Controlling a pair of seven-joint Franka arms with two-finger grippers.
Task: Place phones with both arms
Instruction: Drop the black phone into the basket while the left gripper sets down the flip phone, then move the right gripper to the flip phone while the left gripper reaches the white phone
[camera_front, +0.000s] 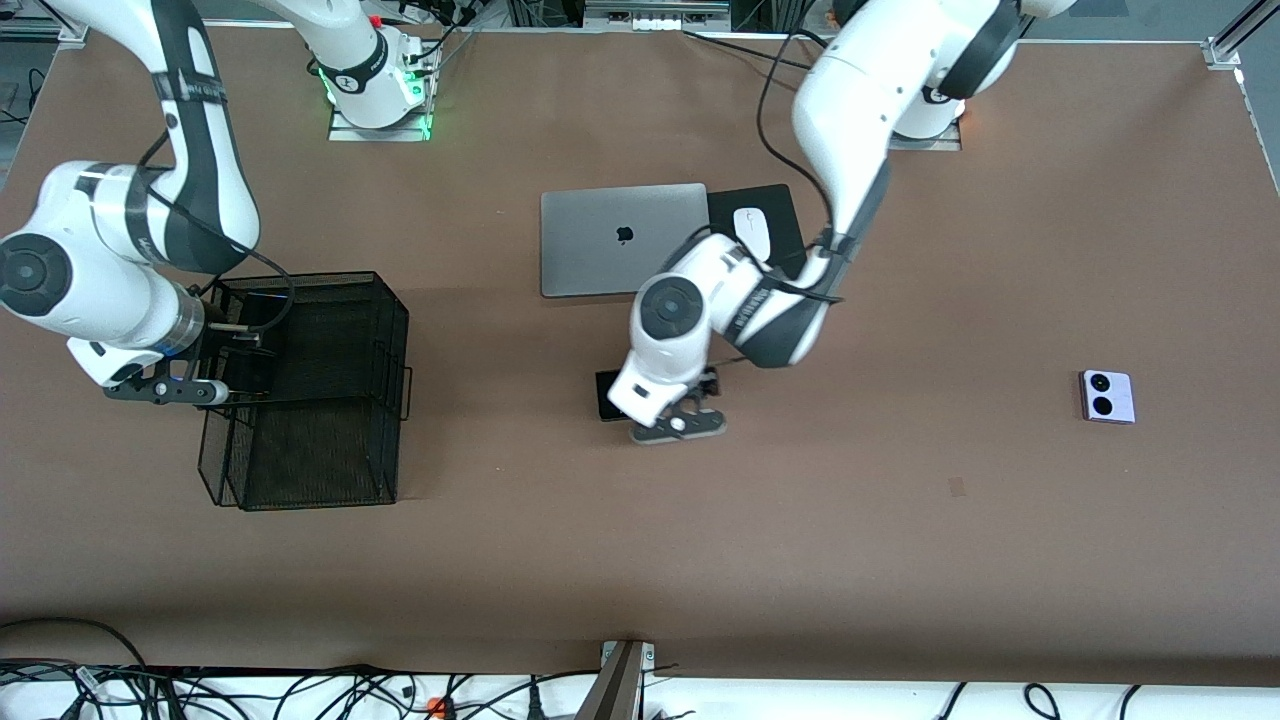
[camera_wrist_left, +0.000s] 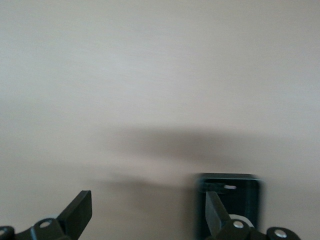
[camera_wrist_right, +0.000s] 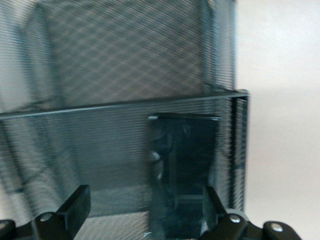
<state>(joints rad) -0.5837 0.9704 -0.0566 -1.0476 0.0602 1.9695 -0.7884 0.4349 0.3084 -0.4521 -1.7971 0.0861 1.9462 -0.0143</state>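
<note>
A squarish black phone (camera_front: 606, 395) lies flat mid-table, nearer the front camera than the laptop. My left gripper (camera_front: 668, 408) hovers low over it, open. In the left wrist view the phone (camera_wrist_left: 235, 192) shows past one fingertip (camera_wrist_left: 214, 210), and only bare table lies inside my left gripper (camera_wrist_left: 147, 215). A lilac-white phone (camera_front: 1107, 396) with two black circles lies toward the left arm's end. My right gripper (camera_front: 240, 345) is open over the black mesh basket (camera_front: 330, 276). A long slim black phone (camera_wrist_right: 185, 170) rests inside the basket (camera_wrist_right: 125, 75), just off my right gripper (camera_wrist_right: 145, 210).
A closed silver laptop (camera_front: 622, 238) lies near the arms' bases, with a white mouse (camera_front: 752, 232) on a black pad (camera_front: 775, 205) beside it. Cables run along the table's front edge.
</note>
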